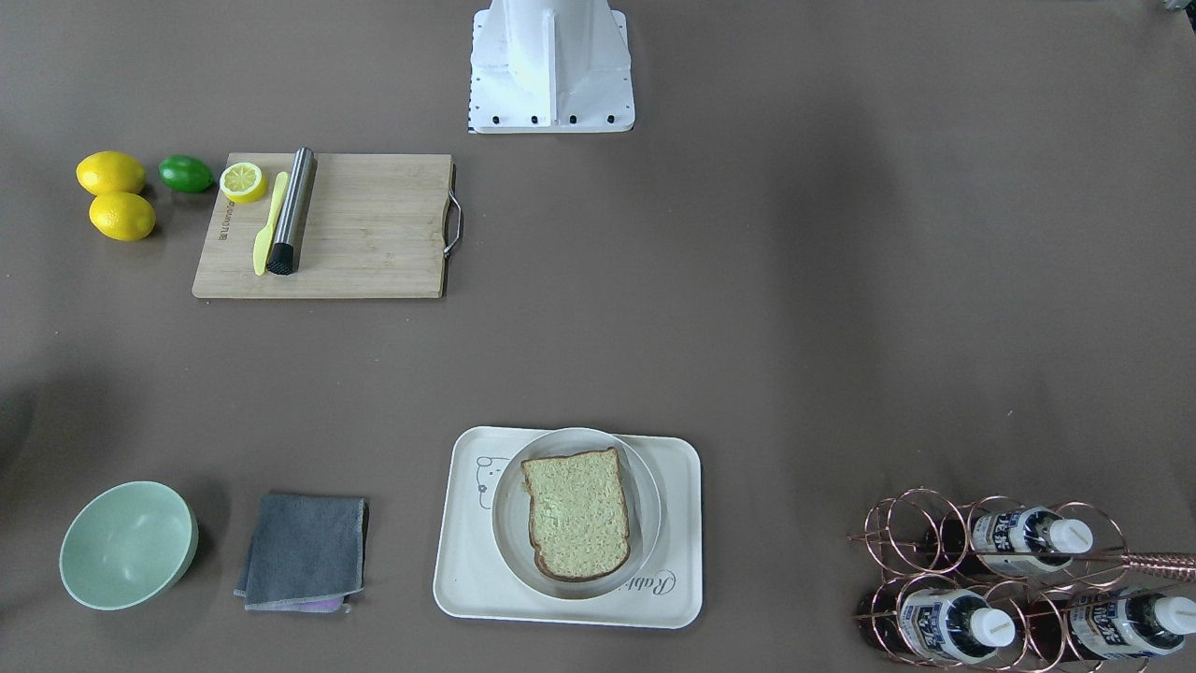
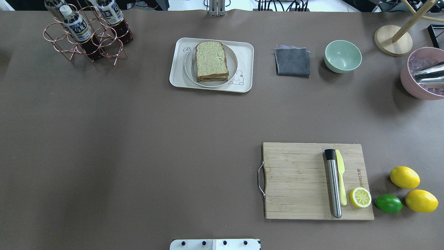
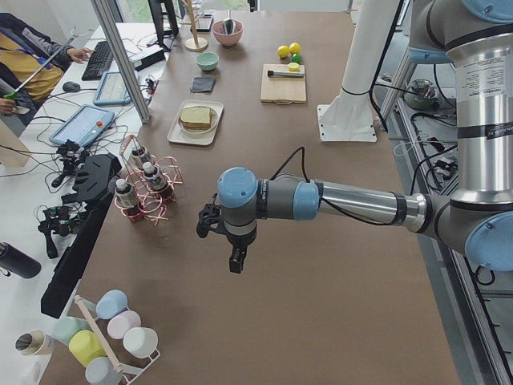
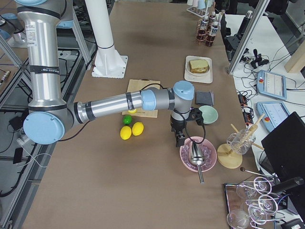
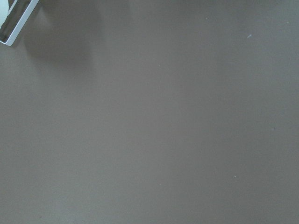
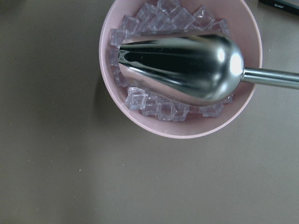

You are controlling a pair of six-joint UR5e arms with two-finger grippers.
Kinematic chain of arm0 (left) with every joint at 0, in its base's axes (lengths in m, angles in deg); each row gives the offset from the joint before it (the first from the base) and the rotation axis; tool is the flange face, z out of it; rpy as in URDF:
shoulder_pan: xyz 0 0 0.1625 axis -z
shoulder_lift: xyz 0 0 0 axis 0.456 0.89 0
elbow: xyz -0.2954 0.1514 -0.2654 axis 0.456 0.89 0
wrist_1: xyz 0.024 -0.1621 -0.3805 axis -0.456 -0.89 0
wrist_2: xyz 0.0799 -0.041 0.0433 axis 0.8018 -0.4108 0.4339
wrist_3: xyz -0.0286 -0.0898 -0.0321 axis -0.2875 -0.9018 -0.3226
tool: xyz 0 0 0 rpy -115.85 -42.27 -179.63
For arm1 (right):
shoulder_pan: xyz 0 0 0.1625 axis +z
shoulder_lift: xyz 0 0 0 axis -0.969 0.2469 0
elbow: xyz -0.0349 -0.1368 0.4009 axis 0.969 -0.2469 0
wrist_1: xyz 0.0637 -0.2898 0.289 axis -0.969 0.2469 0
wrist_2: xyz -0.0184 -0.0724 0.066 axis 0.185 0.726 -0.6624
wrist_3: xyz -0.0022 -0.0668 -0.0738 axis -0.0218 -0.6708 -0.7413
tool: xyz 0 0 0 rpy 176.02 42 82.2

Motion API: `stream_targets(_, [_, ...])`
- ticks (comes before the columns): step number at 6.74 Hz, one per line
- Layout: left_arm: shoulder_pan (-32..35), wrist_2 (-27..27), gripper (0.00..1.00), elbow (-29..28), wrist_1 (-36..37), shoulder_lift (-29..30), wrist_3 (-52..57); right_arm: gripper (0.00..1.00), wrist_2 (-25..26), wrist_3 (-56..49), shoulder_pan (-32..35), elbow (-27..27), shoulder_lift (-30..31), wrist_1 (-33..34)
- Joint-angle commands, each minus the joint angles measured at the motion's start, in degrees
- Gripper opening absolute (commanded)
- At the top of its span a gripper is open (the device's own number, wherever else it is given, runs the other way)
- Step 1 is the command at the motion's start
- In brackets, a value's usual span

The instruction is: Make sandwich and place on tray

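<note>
The robot base (image 2: pixel 215 244) sits at the near edge of the bench (image 2: pixel 138 156). Just beyond it on the right lies the wooden cutting board (image 2: pixel 295 180), handle toward the middle. A steel rod (image 2: pixel 333 187), a yellow knife (image 2: pixel 341 180) and a lemon half (image 2: pixel 360 197) lie along its right edge. A lime (image 2: pixel 388 203) and two lemons (image 2: pixel 404 177) sit just beside that edge.

The middle and near left of the bench are bare brown surface, wide open. The left arm (image 3: pixel 345 200) hangs over the left end, the right arm (image 4: pixel 114 102) beside the pink bowl (image 2: pixel 421 86) of ice cubes and its metal scoop (image 6: pixel 182 65). I cannot tell whether the left arm's jaws or the right arm's jaws are apart or together.

At the far edge stands the bottle rack (image 2: pixel 86 38) at the left corner. To its right is the tray (image 2: pixel 244 48), carrying a round plate (image 2: pixel 189 66) with the stacked sandwich (image 2: pixel 211 59) on it. Further right lie a grey cloth (image 2: pixel 292 61) and a green bowl (image 2: pixel 342 56), each apart from its neighbours.
</note>
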Motion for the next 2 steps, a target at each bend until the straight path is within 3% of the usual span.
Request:
stream_targets(1, [0.06,-0.14,0.97,-0.15,-0.01,1.0,-1.35,1.0,1.32,-0.07,-1.26,-3.59,-3.42,1.35])
stream_targets(2, [0.15,-0.14,0.97,0.37,0.08,1.01,-1.53,1.0,0.63,0.02,-1.18,-2.91,-3.17,1.34])
